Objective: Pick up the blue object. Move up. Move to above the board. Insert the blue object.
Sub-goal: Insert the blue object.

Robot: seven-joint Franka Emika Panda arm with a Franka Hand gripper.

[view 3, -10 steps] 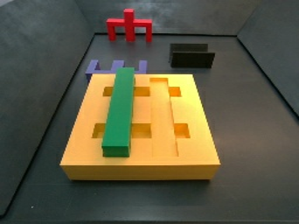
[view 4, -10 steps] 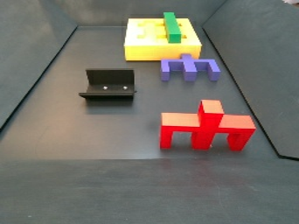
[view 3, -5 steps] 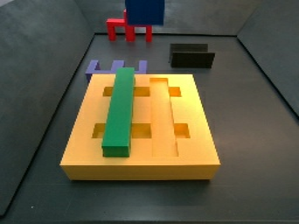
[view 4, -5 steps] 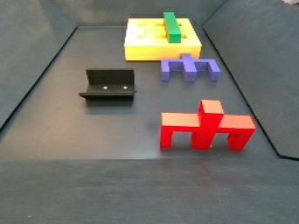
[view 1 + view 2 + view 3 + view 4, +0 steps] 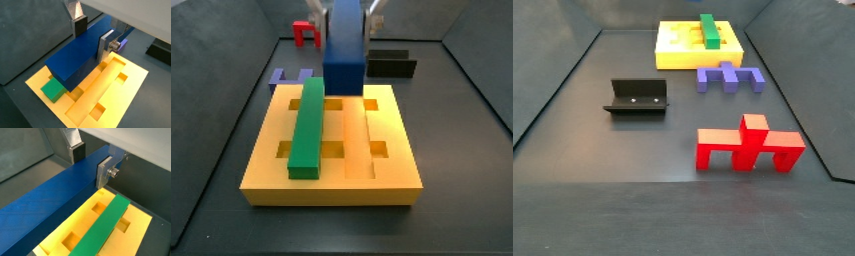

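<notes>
My gripper (image 5: 92, 37) (image 5: 91, 163) is shut on the blue object (image 5: 77, 60) (image 5: 47, 203), a long deep-blue bar clamped across its width between the silver fingers. In a side view the gripper (image 5: 352, 10) enters from the top edge and the blue object (image 5: 345, 55) is held level over the far part of the board (image 5: 385, 170), apart from it. Both wrist views show the yellow-orange board (image 5: 127, 80) (image 5: 73, 235) under the bar, with open grooves and cut-outs. The board (image 5: 680, 55) also shows in a side view that has neither gripper nor bar.
A green bar (image 5: 306, 125) (image 5: 710, 30) (image 5: 103, 230) (image 5: 53, 91) lies in one groove of the board. A violet pronged piece (image 5: 289, 76) (image 5: 730, 77) sits just beyond the board. A red piece (image 5: 305, 32) (image 5: 750, 147) and the fixture (image 5: 392, 64) (image 5: 636, 96) stand on the dark floor.
The gripper with the blue object came into a side view from the top and moved down and forward, from above the red piece to over the board's far end.
</notes>
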